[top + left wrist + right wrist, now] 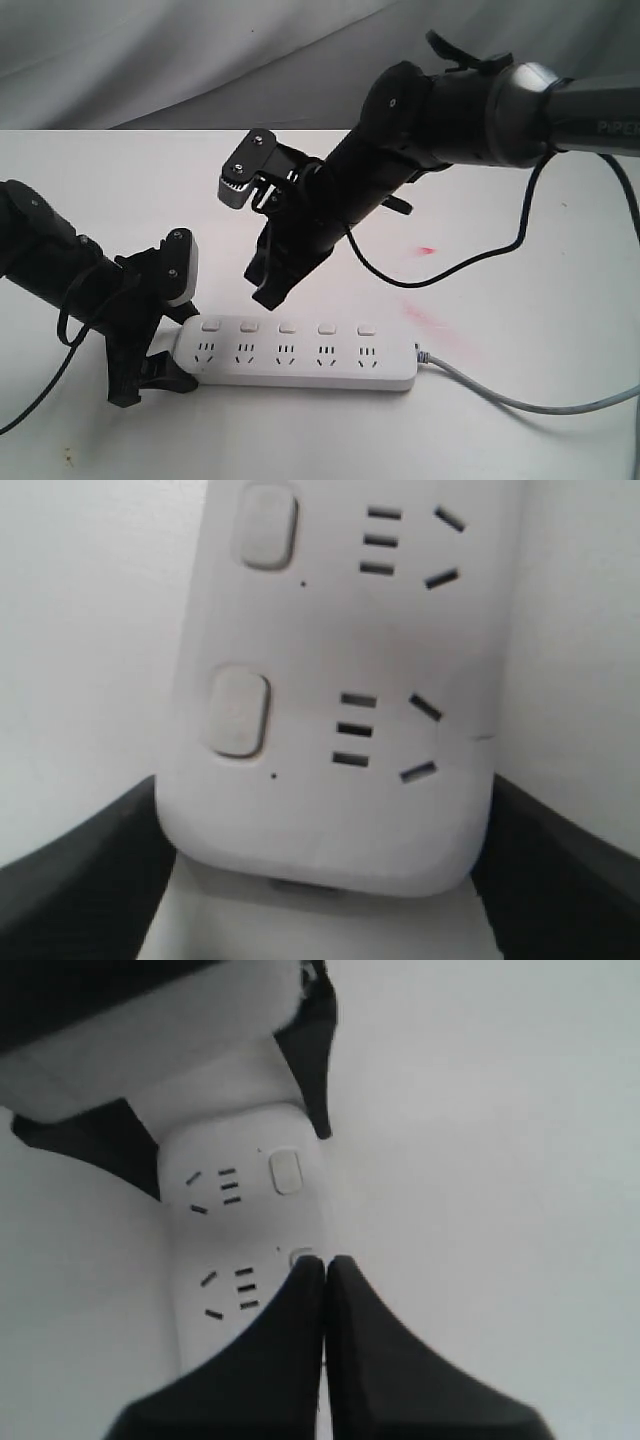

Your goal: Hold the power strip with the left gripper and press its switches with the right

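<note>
The white power strip (300, 360) lies flat on the table, its grey cord (520, 400) leaving at the right end. My left gripper (175, 345) is closed on the strip's left end. In the left wrist view each black finger (85, 880) presses a side of the strip (330, 810). Five small switches run along the far edge, the second from the left (248, 327) among them. My right gripper (268, 295) is shut and empty, its tip hanging just above that edge. In the right wrist view its tips (323, 1260) partly cover the second switch (298, 1256); the first switch (285, 1172) shows fully.
The white table (520, 300) carries a small red mark (428, 250) and a pink smear (435, 320) to the right of the strip. A black cable (470, 262) loops down from the right arm. Grey cloth (150, 60) hangs behind.
</note>
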### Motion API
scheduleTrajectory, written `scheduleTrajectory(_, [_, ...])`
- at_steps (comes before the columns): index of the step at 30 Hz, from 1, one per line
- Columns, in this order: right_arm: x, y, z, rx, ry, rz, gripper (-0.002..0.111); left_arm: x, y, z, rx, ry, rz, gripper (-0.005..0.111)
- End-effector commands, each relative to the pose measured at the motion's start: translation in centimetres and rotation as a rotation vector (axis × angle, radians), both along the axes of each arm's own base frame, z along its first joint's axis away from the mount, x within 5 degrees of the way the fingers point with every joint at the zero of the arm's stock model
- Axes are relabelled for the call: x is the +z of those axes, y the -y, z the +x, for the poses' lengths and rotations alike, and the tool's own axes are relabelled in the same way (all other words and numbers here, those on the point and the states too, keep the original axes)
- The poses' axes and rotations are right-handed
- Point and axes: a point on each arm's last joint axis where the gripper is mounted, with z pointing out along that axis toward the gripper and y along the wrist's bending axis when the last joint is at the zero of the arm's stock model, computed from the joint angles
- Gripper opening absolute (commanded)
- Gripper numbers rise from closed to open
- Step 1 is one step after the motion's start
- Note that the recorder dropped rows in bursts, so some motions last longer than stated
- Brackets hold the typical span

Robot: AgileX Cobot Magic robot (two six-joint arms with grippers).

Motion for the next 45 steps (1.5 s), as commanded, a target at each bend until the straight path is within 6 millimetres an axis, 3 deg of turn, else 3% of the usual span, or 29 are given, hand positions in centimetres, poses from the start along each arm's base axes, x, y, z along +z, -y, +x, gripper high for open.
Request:
scheduleTrajectory(1, [-0.1,-0.7,0.2,0.029,0.025,0.064,0.007,0.0,-0.1,0.3,0.017,0.011,-0.001,0.060])
scheduleTrajectory(5, [0.2,-0.9,0.3,0.019,0.033,0.101,0.034,0.0,-0.1,0.3,0.017,0.011,-0.001,0.060])
scheduleTrajectory(8, [-0.2,-1.1,0.5,0.016,0.038,0.110,0.039,0.0,-0.1,0.3,0.017,0.011,-0.001,0.060])
scheduleTrajectory(16, [-3.4,-3.4,0.1,0.043,0.053,0.143,0.041,0.0,-0.1,0.3,0.017,0.011,-0.001,0.060])
scheduleTrajectory(21, [-4.4,-3.7,0.5,0.032,0.115,0.121,0.041,0.0,-0.1,0.3,0.017,0.011,-0.001,0.060])
scheduleTrajectory(35, [-6.3,-4.5,0.1,0.038,0.091,0.103,0.041,0.0,-0.1,0.3,0.017,0.011,-0.001,0.060])
scheduleTrajectory(45, [-6.2,-4.4,0.5,0.007,0.129,0.098,0.041,0.0,-0.1,0.3,0.017,0.011,-0.001,0.060])
